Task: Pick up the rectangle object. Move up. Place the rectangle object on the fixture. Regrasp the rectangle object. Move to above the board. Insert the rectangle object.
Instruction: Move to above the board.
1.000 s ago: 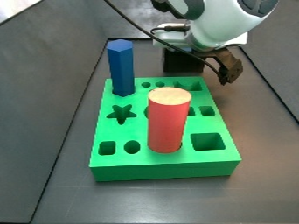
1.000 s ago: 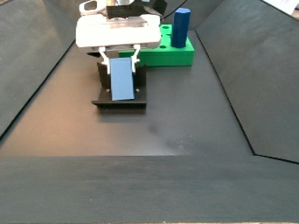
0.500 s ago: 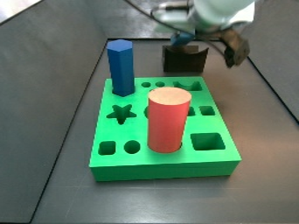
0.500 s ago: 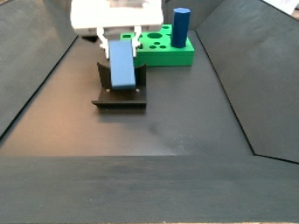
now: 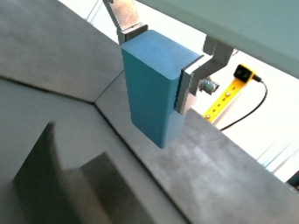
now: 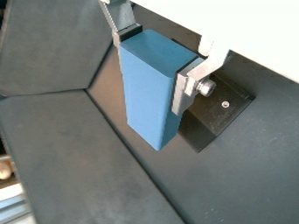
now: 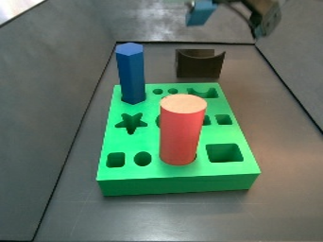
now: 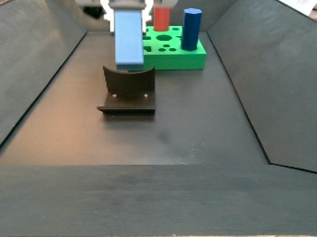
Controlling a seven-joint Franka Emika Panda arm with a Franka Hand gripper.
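Note:
The rectangle object [image 8: 129, 39], a grey-blue block, hangs tilted in the air above the fixture [image 8: 129, 91], clear of its notch. My gripper [image 8: 128, 11] is shut on the block's upper end. Both wrist views show the block [image 5: 156, 87] [image 6: 149, 94] clamped between the silver fingers [image 5: 194, 80] [image 6: 191, 79] of the gripper [image 5: 162, 59] [image 6: 158, 61]. In a side view only the block's lower end [image 7: 199, 12] shows at the picture's upper edge, above the fixture [image 7: 199, 63]. The green board [image 7: 228, 173] [image 8: 181, 61] lies beyond the fixture.
A red cylinder [image 7: 182, 128] [image 8: 162, 18] and a taller dark-blue hexagonal prism [image 7: 130, 72] [image 8: 192, 28] stand in the board. The fixture's base plate [image 6: 222, 110] lies under the block. Sloped dark walls [image 8: 44, 83] flank the floor.
The gripper has risen with the block, lifting it off the fixture. The arm's body has mostly left both side views upward.

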